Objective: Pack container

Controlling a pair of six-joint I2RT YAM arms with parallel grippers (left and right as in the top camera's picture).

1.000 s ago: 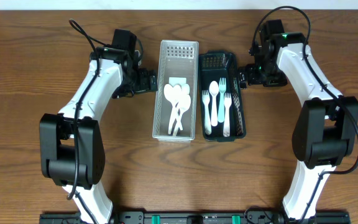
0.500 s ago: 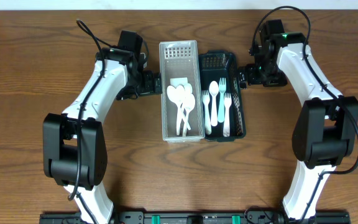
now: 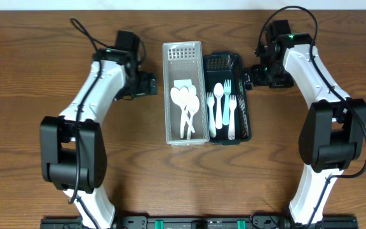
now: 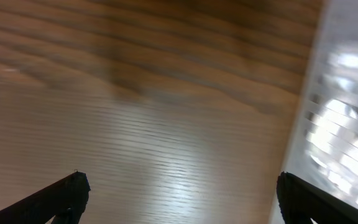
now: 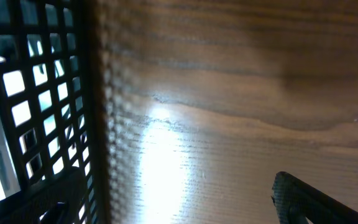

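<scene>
A clear white slotted basket (image 3: pixel 184 52) holds several white spoons (image 3: pixel 186 102). It stands side by side against a black mesh basket (image 3: pixel 223 62) with white and pale blue forks and spoons (image 3: pixel 223 105). My left gripper (image 3: pixel 154 84) is open and empty, a short way left of the white basket, whose wall shows at the right of the left wrist view (image 4: pixel 340 112). My right gripper (image 3: pixel 249 77) is open, with both fingers outside the black basket's right wall (image 5: pixel 36 93).
Brown wooden table (image 3: pixel 43 70) all around. The two baskets stand at the middle rear. Both arm bases stand at the front left and front right.
My left gripper pushed the white basket right against the black basket and straightened it, then drew back left, away from it. The right arm has not moved.
</scene>
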